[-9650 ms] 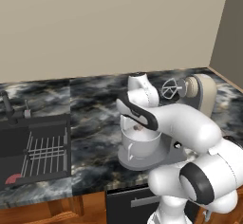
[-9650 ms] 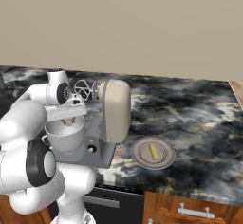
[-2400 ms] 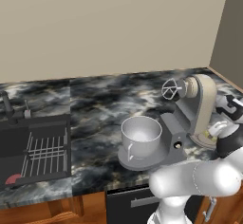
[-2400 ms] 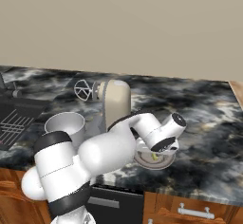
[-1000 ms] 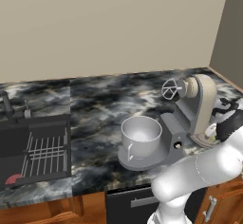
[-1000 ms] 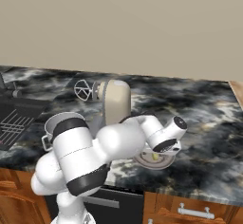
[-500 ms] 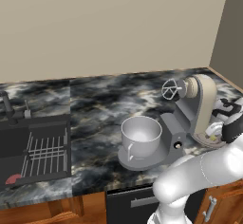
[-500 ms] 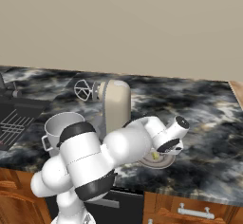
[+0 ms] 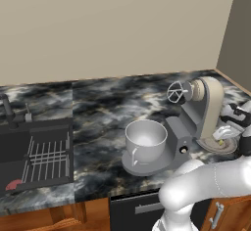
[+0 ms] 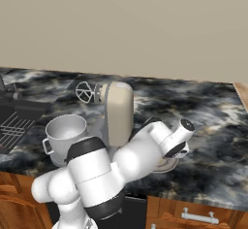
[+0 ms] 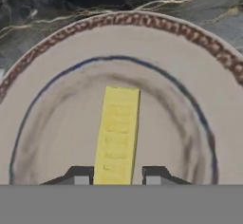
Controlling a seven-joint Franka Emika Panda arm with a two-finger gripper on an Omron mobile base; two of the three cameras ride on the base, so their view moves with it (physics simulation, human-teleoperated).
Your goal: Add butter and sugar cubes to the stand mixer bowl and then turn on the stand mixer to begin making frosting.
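Note:
The butter [image 11: 117, 133], a pale-yellow stick, lies flat in the middle of a round plate [image 11: 57, 118] with a brown patterned rim. My gripper [image 11: 117, 175] is down over its near end, one dark fingertip [image 11: 80, 175] on each side, hugging the stick. From the left base view the gripper [image 9: 227, 132] hangs over the plate [image 9: 215, 146] to the right of the stand mixer [image 9: 206, 105]. The stand mixer bowl [image 9: 145, 139] sits on the mixer's base, under the raised head and whisk [image 9: 176, 92]. The sugar cubes are out of view.
A dark sink [image 9: 34, 156] with a wire rack lies at the left of the marbled counter [image 9: 103, 107]. The mixer head [image 10: 118, 111] stands between the bowl [image 10: 65, 131] and the plate. A wall corner closes in at the far right.
The hand has stayed low over the plate while the jaws have closed in from wide open to the sides of the butter. The bowl and mixer have not moved.

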